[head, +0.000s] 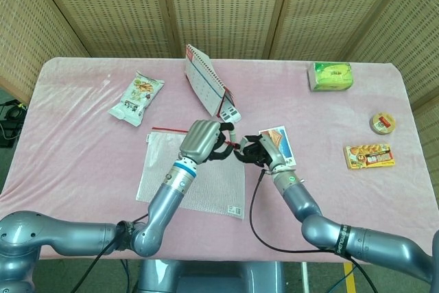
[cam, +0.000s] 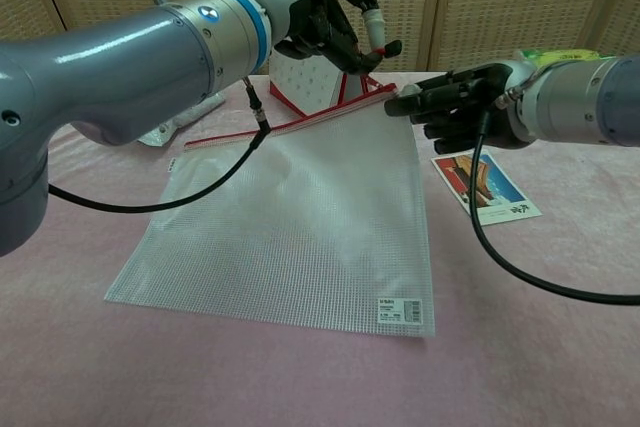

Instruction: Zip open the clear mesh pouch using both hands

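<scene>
Your clear mesh pouch with the red zip strip (cam: 290, 227) lies mostly flat on the pink tabletop (cam: 520, 347), its zip-end corner lifted. The zip looks shut along what shows, so the opening is basically all left to do. Your right hand (cam: 455, 107) reaches fingers-out to the pouch's top right corner; can't tell if it's gripping yet. Behind it, your left hand (cam: 335, 22) is curled at the zip end, probably pinching the puller, but the pinch itself is hidden.
</scene>
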Motion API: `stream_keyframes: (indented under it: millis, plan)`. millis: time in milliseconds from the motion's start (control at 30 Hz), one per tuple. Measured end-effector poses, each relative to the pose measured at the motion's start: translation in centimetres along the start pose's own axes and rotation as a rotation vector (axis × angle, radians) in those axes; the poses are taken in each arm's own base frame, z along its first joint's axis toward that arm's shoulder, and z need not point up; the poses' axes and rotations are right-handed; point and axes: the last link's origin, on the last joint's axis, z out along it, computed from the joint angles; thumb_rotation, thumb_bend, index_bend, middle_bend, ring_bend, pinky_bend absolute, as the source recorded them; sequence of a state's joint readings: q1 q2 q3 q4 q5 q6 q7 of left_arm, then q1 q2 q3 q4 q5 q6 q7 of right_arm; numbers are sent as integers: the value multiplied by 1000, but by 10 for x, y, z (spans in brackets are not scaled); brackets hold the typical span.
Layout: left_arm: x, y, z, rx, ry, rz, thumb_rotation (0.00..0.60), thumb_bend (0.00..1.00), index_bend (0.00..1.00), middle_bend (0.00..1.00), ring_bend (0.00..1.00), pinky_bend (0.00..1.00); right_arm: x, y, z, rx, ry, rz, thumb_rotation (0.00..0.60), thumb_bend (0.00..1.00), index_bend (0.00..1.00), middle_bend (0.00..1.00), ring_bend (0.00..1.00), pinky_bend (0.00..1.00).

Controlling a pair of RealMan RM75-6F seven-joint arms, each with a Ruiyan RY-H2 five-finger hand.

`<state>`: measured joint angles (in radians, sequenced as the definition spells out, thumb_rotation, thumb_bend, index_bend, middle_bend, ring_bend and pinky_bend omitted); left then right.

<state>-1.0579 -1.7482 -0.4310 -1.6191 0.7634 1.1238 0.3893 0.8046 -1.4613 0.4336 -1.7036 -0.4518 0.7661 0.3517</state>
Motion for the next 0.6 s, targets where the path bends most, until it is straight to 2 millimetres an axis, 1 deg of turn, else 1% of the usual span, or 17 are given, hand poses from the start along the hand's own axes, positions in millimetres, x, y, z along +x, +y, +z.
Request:
stream_keyframes:
  millis: [333, 600]
  plan:
    - [13, -26, 4, 61, 1, -10, 600, 886, 878, 974, 952, 1000, 18, -9, -13, 52, -13, 91, 600, 784, 813, 1000, 994, 1000]
    - [24, -45, 7, 114, 7, -2, 600, 886, 878, 974, 952, 1000, 24, -20, -20, 77, -64, 143, 600, 785, 823, 1000, 994, 1000]
